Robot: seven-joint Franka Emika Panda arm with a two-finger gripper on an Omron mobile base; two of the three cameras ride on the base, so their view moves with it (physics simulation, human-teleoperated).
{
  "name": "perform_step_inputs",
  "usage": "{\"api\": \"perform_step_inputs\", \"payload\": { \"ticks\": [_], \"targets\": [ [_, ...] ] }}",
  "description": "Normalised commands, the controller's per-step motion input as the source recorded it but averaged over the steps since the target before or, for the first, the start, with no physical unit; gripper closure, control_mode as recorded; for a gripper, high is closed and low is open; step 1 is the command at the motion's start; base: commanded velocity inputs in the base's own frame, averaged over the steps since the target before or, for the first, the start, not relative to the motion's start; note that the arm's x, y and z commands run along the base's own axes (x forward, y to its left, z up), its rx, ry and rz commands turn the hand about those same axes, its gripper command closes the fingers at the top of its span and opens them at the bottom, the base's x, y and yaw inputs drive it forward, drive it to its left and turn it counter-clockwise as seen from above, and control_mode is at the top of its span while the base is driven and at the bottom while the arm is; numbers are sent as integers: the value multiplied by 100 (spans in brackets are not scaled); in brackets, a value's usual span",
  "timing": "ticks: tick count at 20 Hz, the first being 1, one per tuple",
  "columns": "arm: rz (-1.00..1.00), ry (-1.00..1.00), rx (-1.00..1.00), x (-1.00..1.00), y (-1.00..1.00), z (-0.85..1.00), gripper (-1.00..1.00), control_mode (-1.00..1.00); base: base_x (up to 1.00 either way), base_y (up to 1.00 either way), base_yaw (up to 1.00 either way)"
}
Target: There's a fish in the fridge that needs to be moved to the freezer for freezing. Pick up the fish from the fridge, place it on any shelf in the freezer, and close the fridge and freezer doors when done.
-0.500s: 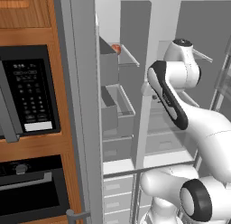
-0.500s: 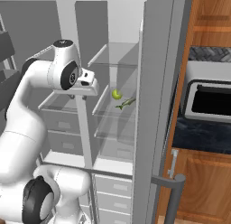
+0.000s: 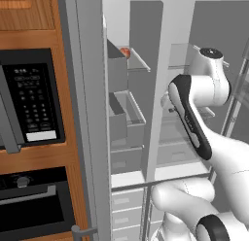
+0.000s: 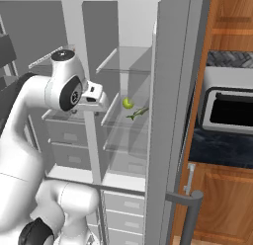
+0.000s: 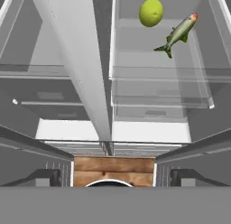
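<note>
The fish [image 5: 178, 34] is small, green-grey, and lies on a clear glass shelf [image 5: 158, 74] in the fridge [image 4: 129, 66], next to a lime [image 5: 151, 12]. In the right base view the fish [image 4: 137, 113] is just right of my hand. My gripper [image 5: 115, 178] is open with nothing between its fingertips [image 5: 45, 177]. It hangs in front of the divider [image 5: 85, 74] between the two sections, short of the fish. The freezer [image 3: 126, 113] stands open with grey bins. Both doors are open: the fridge door [image 4: 170, 101] and the freezer door [image 3: 85, 113].
A reddish item [image 3: 125, 52] sits on the freezer's top shelf. A black wall oven [image 3: 29, 94] is set in wood cabinets left of the unit. A counter with a dark appliance [image 4: 230, 113] is to the right. Drawers [image 4: 121, 204] fill the bottom.
My hand has dipped slightly and edged toward the fridge shelf. The fish and lime have not moved.
</note>
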Motion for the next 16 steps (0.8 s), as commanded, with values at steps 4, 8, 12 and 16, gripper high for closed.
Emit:
{"api": "perform_step_inputs", "payload": {
  "ticks": [4, 8, 12, 16],
  "targets": [
    [-16, -2, -1, -2, -36, -18, -100, -100, 0, 0, 0],
    [-12, 0, 0, 16, -37, -4, -100, -100, 0, 0, 0],
    [-4, -2, 0, 32, -36, -1, -100, -100, 0, 0, 0],
    [-3, -1, 0, 42, -43, -3, -100, -100, 0, 0, 0]
  ]
}}
